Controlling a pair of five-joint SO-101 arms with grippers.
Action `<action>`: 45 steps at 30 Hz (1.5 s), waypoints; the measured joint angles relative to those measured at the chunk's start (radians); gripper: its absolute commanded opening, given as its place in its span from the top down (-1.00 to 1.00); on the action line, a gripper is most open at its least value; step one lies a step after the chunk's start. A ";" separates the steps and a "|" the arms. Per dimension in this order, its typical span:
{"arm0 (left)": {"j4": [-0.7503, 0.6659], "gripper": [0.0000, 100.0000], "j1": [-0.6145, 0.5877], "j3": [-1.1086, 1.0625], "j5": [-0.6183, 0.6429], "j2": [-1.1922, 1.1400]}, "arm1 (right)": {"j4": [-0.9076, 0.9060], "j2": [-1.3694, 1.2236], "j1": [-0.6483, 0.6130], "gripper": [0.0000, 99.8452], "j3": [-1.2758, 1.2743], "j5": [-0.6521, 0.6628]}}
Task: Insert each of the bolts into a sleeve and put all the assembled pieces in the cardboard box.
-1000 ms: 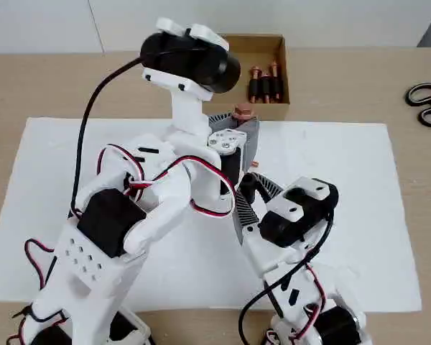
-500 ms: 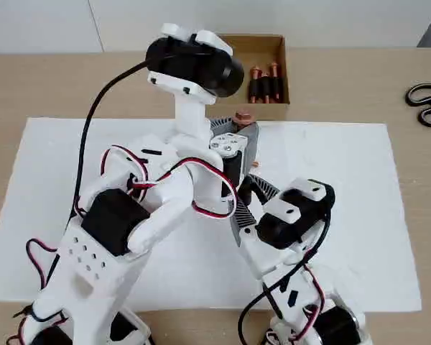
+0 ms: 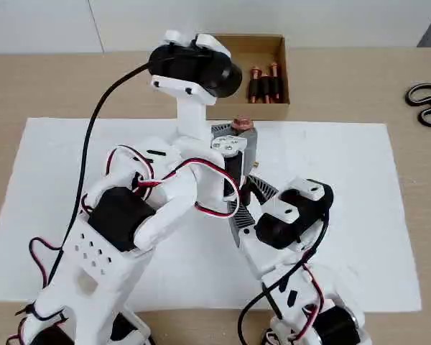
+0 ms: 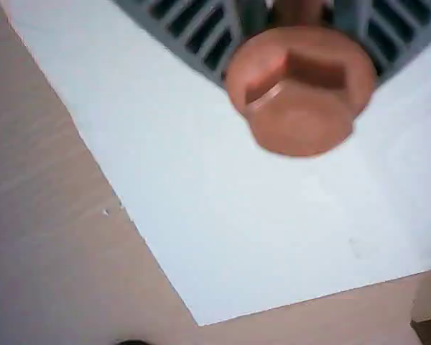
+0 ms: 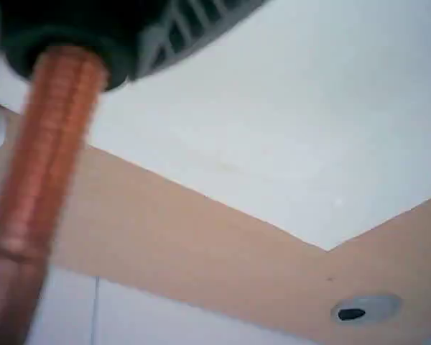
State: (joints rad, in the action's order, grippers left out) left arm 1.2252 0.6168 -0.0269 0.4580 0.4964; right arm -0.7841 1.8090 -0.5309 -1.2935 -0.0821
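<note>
My left gripper (image 3: 238, 146) is shut on a copper bolt (image 3: 242, 126), whose hex head (image 4: 299, 90) stands out in front of the grey fingers (image 4: 187, 25). Just below it in the high view, my right gripper (image 3: 250, 190) is shut on a black sleeve (image 5: 72, 29). The bolt's threaded shaft (image 5: 47, 158) runs into that sleeve. Both grippers meet over the far middle of the white sheet (image 3: 345, 180). The cardboard box (image 3: 237, 47) stands beyond the sheet, with several assembled pieces (image 3: 266, 84) lying side by side at its right end.
Black-handled scissors (image 3: 427, 103) lie on the wooden table at the far right. The left arm's upper body hangs over the box's left half. The sheet's left and right parts are bare.
The left arm has shifted slightly right, and the bolt head has come down toward the right gripper. The right arm has edged left toward it.
</note>
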 measured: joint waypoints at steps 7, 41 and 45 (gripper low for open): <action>0.000 0.99 0.002 -0.011 0.000 0.000 | 0.000 0.000 0.000 0.99 0.000 0.000; -0.064 0.99 0.008 -0.278 -0.006 0.163 | -0.002 -0.005 -0.002 0.99 -0.003 0.000; -0.064 0.99 0.011 -0.279 -0.021 0.163 | -0.002 -0.005 -0.002 0.99 -0.003 0.000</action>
State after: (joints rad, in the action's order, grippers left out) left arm 1.1607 0.6276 -0.3061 0.4365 0.6590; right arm -0.7856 1.8044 -0.5324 -1.2965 -0.0821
